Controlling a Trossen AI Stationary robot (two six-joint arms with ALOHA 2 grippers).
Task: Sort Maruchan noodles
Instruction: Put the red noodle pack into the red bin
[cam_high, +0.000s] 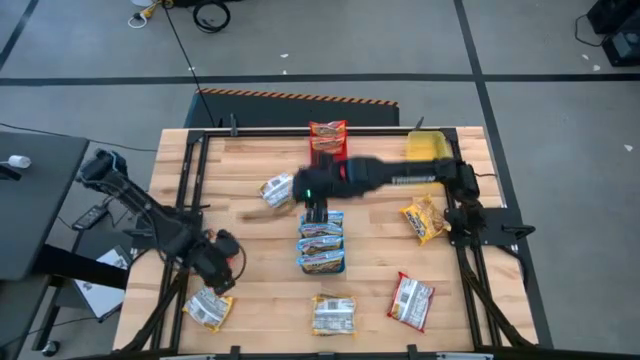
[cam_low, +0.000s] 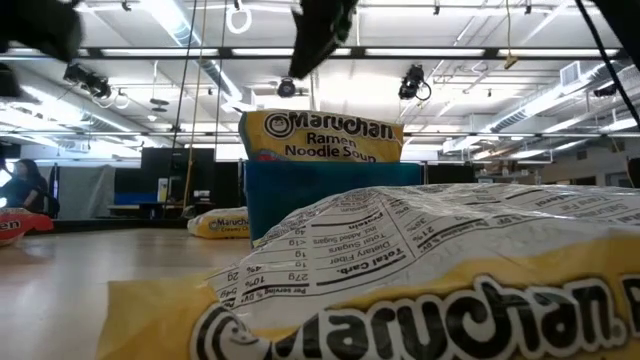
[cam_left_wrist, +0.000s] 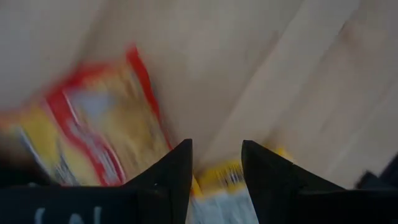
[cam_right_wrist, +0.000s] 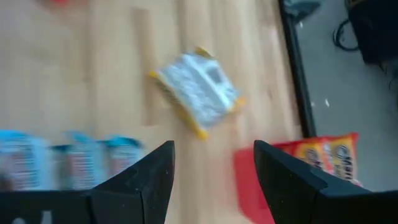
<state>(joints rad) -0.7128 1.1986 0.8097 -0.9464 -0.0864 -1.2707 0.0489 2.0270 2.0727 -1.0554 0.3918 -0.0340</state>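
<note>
Crinkled plastic fills the front of the low view: a yellow noodle packet (cam_low: 420, 270) lying back-up, its white nutrition panel creased and shiny, right at the table's near edge. Behind it stands a blue tray (cam_low: 330, 195) with another yellow packet (cam_low: 320, 137) upright above its rim.

From above, the right arm stretches sideways across the wooden table (cam_high: 260, 290), its right gripper (cam_high: 316, 210) hanging over the far end of a row of blue-silver packets (cam_high: 321, 240) at the table's middle. Its dark, wedge-shaped fingers stand well apart, with nothing between them. Just beside it lies a yellow-edged packet (cam_high: 277, 190), white side up; a red-orange packet (cam_high: 327, 133) sits in a red tray at the far edge.

The left arm is folded low at the near left corner, the left gripper (cam_high: 212, 278) poised over a yellow packet (cam_high: 208, 307). Its fingers show a narrow gap; I cannot tell whether they grip the packet edge seen between them.

More packets lie flat along the near side: one yellow (cam_high: 332, 314), one red (cam_high: 411, 301), another yellow-orange (cam_high: 424, 220) near the right rail.
</note>
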